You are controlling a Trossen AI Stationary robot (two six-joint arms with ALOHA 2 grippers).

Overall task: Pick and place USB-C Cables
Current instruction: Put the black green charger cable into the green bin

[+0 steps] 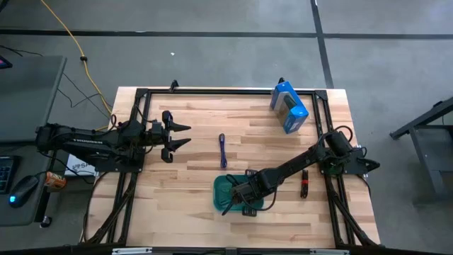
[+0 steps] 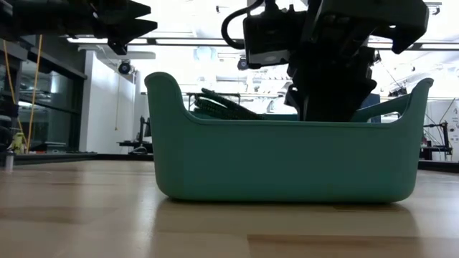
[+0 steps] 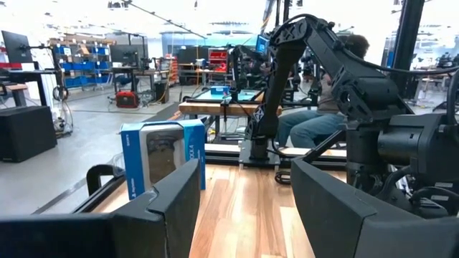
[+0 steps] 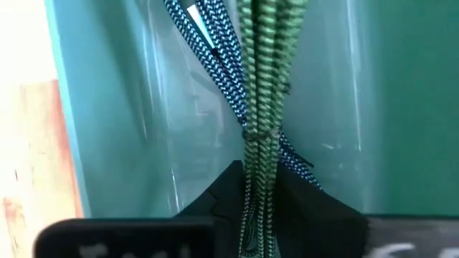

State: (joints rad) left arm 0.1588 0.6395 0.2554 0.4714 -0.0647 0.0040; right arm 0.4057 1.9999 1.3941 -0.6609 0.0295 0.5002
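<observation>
My right gripper [image 1: 238,197] reaches steeply down into the teal tub [image 1: 219,185], shut on a green braided USB-C cable [image 4: 262,79]. A blue-and-black cable [image 4: 209,44] lies in the tub beside the green one. In the low view a cable [image 2: 222,104] shows over the tub's rim. A purple-blue cable [image 1: 222,150] lies flat on the wood left of centre. A red-and-black cable [image 1: 305,183] lies flat right of the tub. My left gripper [image 1: 185,135] hovers open and level at the table's left side. My right gripper pinches the green cable bundle [image 4: 260,168] between its two fingers, just short of the tie around it. The fingers come from above, slanting down into the tub, and the cable runs on ahead of them. The rest of the bundle lies inside the tub.
A blue box [image 1: 289,106] stands at the far right of the table. A black frame [image 1: 212,91] runs along the table's edges. A person sits in the room beyond the table [image 3: 315,122]. Bare wood lies between the tub and my left arm.
</observation>
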